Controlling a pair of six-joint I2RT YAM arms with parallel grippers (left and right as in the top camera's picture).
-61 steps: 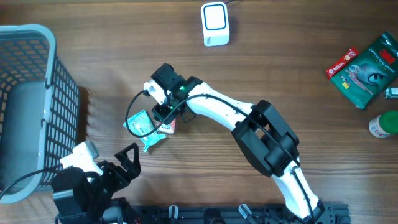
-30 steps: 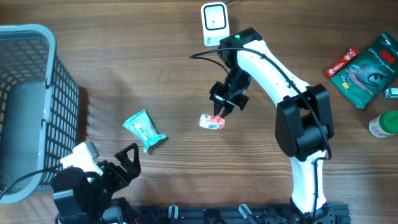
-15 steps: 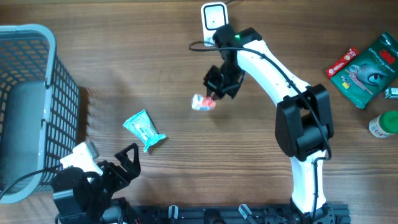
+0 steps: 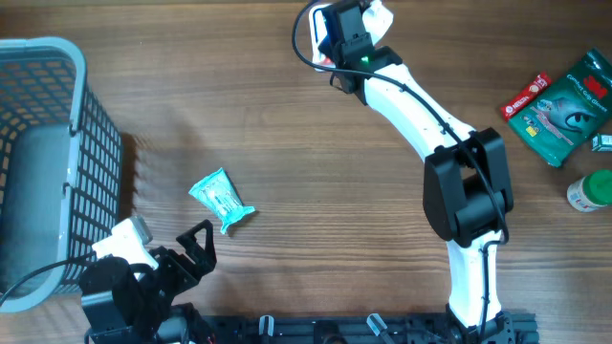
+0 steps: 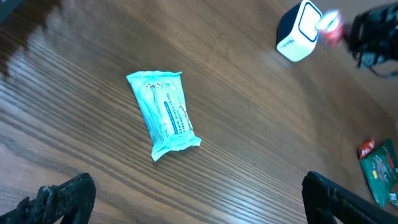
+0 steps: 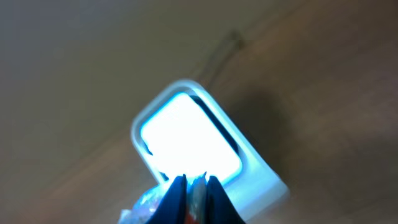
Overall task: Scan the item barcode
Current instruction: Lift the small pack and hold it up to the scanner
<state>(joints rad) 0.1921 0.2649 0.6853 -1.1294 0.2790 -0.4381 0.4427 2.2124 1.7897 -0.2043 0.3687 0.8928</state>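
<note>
The item, a small red and white packet (image 5: 328,20), hangs in front of the white barcode scanner (image 5: 297,26) at the table's far edge. My right gripper (image 6: 196,186) is shut on the packet's (image 6: 146,205) crimped edge, right over the scanner's glowing window (image 6: 189,137). From overhead the right wrist (image 4: 346,27) covers most of the scanner (image 4: 316,38) and hides the packet. My left gripper (image 5: 199,208) stands open well above the table at the near left, nothing between its fingers. A teal wipes packet (image 4: 221,199) lies flat on the wood just beyond it.
A grey mesh basket (image 4: 38,162) stands at the left edge. At the far right lie a green pouch (image 4: 571,96), a red packet (image 4: 525,96) and a green-capped bottle (image 4: 589,191). The scanner's cable runs off the far edge.
My right gripper has carried the red and white packet from beside the teal packet up and across to the scanner. The left arm has not moved.
</note>
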